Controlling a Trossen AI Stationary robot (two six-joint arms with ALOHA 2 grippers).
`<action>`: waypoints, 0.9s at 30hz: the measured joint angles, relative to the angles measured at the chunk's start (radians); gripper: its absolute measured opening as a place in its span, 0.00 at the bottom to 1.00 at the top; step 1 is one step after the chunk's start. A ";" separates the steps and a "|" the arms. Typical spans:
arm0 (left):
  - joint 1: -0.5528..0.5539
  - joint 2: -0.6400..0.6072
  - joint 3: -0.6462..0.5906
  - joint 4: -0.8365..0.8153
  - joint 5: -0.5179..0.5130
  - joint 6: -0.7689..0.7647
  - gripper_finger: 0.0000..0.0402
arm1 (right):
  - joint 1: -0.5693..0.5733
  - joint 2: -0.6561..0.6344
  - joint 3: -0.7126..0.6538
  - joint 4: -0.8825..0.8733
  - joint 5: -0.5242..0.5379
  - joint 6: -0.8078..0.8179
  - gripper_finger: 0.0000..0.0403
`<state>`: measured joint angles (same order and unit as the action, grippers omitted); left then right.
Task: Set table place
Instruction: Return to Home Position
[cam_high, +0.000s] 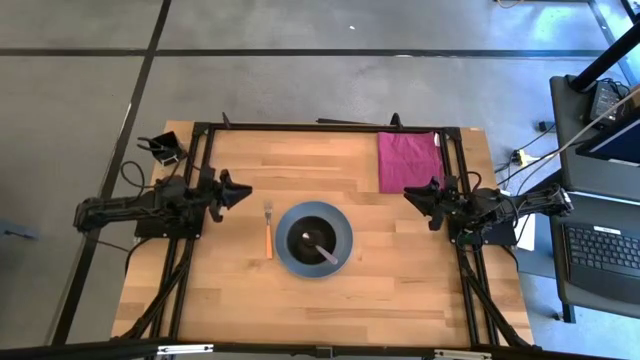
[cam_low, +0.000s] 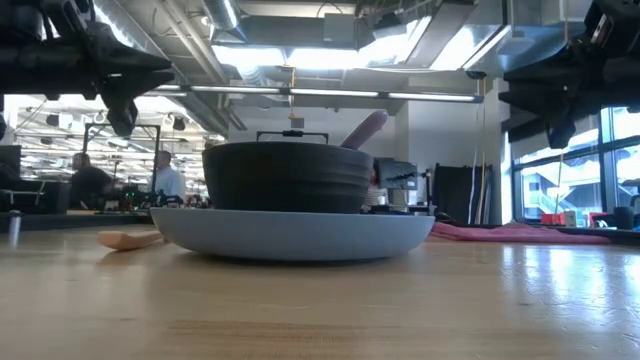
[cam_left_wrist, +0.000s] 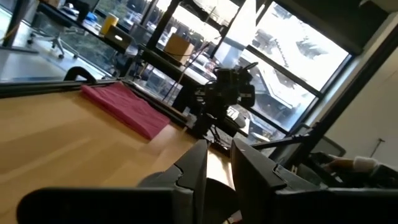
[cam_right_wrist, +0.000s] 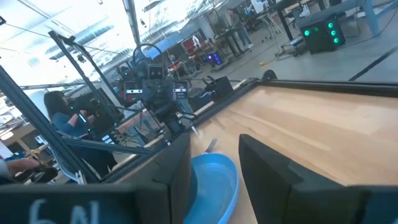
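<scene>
The grey-blue plate (cam_high: 288, 255) lies on the table (cam_high: 400, 290) near its middle, and the black bowl (cam_high: 305, 228) stands on it. The purple-handled spoon (cam_high: 327, 254) rests in the bowl, its handle leaning on the rim (cam_low: 365, 130). The orange-handled fork (cam_high: 268, 236) lies flat on the wood just left of the plate. My left gripper (cam_high: 243, 190) hangs nearly closed and empty above the table's left side. My right gripper (cam_high: 410, 193) hangs open and empty above its right side; the plate shows between its fingers (cam_right_wrist: 214, 180).
A magenta cloth (cam_high: 408, 160) lies flat at the table's far right corner, also in the low view (cam_low: 520, 233). A black frame (cam_high: 330, 128) edges the table. People sit in the room beyond (cam_low: 165, 180).
</scene>
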<state>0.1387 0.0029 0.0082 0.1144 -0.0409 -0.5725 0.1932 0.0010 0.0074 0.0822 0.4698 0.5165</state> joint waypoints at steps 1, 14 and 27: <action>-0.006 0.000 0.000 0.000 0.000 0.000 0.16 | 0.000 0.000 0.000 0.000 0.000 0.001 0.34; -0.025 0.000 0.000 -0.001 0.001 0.000 0.10 | 0.000 0.000 0.000 0.000 0.000 0.000 0.34; -0.024 0.000 0.000 -0.001 0.001 0.000 0.05 | 0.000 0.000 0.000 0.000 0.000 0.001 0.34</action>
<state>0.1146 0.0029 0.0078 0.1135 -0.0402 -0.5728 0.1932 0.0013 0.0074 0.0818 0.4698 0.5171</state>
